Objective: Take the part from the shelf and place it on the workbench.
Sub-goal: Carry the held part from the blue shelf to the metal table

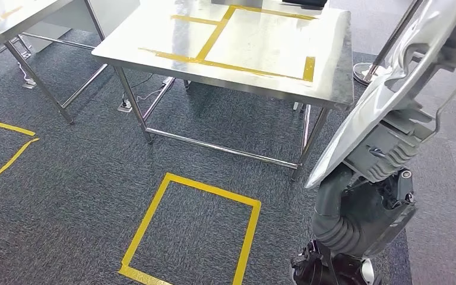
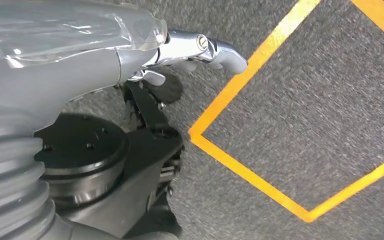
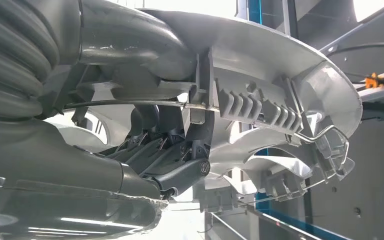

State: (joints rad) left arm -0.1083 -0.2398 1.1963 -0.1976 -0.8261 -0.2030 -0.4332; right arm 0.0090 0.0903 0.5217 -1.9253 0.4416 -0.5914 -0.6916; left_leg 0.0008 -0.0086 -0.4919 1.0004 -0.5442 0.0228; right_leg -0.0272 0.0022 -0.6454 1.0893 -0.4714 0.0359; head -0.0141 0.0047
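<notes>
The part is a large silver round cover with ribs and a wire ring on its back. It hangs tilted at the right of the head view, and my right hand grips it from below. Up close, the right hand's fingers hook into an opening of the part. The steel workbench stands ahead and to the left of the part, with yellow tape rectangles marked on its top. My left hand hangs over the carpet and holds nothing.
A yellow tape square lies on the dark carpet in front of the workbench. A second steel table stands at the far left, with more floor tape below it. A round stand base sits by the bench's right leg.
</notes>
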